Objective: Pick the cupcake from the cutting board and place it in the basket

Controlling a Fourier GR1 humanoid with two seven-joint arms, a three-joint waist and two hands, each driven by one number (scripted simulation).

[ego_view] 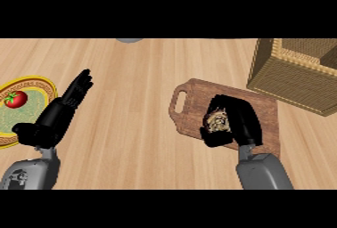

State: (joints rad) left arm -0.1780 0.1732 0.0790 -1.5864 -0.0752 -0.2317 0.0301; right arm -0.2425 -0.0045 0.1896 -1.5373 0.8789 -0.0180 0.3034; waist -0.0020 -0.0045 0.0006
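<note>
- We see a wide wooden counter.
- The basket sits at two o'clock.
- The cutting board lies at three o'clock, just beside the basket.
- A round plate sits at nine o'clock.
- Our left hand rests next to the plate, fingers straight, holding nothing.
- Our right hand is over the board, fingers and thumb curled round the cupcake.
- The cupcake is above the board; we cannot tell if it touches.
- A red tomato sits on the plate.
</note>
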